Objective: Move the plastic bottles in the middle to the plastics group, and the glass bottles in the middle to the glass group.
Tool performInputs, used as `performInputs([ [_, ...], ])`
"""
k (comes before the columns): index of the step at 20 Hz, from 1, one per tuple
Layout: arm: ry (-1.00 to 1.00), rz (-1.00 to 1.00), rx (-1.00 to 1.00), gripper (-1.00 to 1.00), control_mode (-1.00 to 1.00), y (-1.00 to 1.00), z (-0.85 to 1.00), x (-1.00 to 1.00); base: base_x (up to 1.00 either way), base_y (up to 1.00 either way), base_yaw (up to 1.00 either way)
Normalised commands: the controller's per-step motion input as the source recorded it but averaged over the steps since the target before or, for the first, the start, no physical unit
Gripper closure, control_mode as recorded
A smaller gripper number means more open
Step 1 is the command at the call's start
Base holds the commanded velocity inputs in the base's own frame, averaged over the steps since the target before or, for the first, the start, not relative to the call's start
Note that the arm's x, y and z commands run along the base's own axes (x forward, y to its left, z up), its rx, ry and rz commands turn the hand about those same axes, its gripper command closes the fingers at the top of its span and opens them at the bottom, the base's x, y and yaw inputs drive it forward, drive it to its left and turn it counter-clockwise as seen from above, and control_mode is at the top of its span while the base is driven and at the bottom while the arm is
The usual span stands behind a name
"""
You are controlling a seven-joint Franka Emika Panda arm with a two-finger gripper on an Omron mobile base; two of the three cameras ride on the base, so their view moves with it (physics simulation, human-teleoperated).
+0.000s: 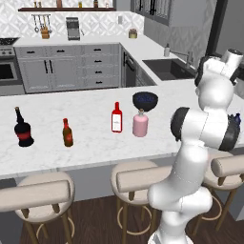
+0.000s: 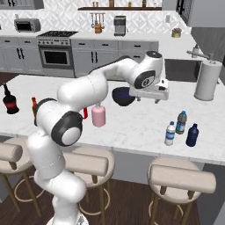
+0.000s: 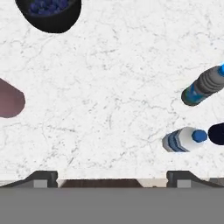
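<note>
My gripper (image 2: 148, 98) hangs open over the counter, nothing between its fingertips (image 3: 43, 177), right of the dark bowl (image 2: 123, 96). The small clear water bottle (image 2: 170, 134) with a blue label stands near the counter's front right, close beside the bluish blue-capped bottle (image 2: 181, 122) and the dark blue bottle (image 2: 192, 135). In the hand view these lie at the right: water bottle (image 3: 181, 139), bluish bottle (image 3: 203, 85), dark blue bottle (image 3: 216, 133). The pink bottle (image 1: 140, 123) and red bottle (image 1: 116, 117) stand mid-counter. At the far left stand the black bottle (image 1: 23, 128) and brown bottle (image 1: 67, 133).
A dark bowl (image 1: 145, 100) of blue berries sits just behind the pink bottle. A paper towel roll (image 2: 206, 80) stands at the back right, with the sink (image 1: 164, 68) beyond. Stools (image 2: 180, 178) line the counter's front edge.
</note>
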Motion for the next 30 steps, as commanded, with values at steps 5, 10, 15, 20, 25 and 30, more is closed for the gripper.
performInputs([
  [5, -0.01, 0.15, -0.01, -1.0, -1.0, 1.0, 0.31, 0.0, 0.0, 0.0, 0.0],
  [10, 0.0, 0.15, 0.0, -1.0, -1.0, 0.99, 0.04, 0.0, 0.0, 0.0, 0.0],
  [15, 0.0, 0.16, 0.0, -1.0, -1.0, 0.95, 0.0, 0.03, 0.0, 0.0, 0.0],
  [20, 0.01, 0.07, 0.0, -1.0, -1.0, 0.74, -0.05, 0.16, 0.0, 0.0, 0.0],
  [25, 0.0, 0.0, 0.0, -1.0, -1.0, 0.71, -0.33, 0.35, 0.0, 0.0, 0.0],
  [30, 0.0, -0.02, 0.0, -1.0, -1.0, 0.36, -0.21, 0.73, 0.0, 0.0, 0.0],
])
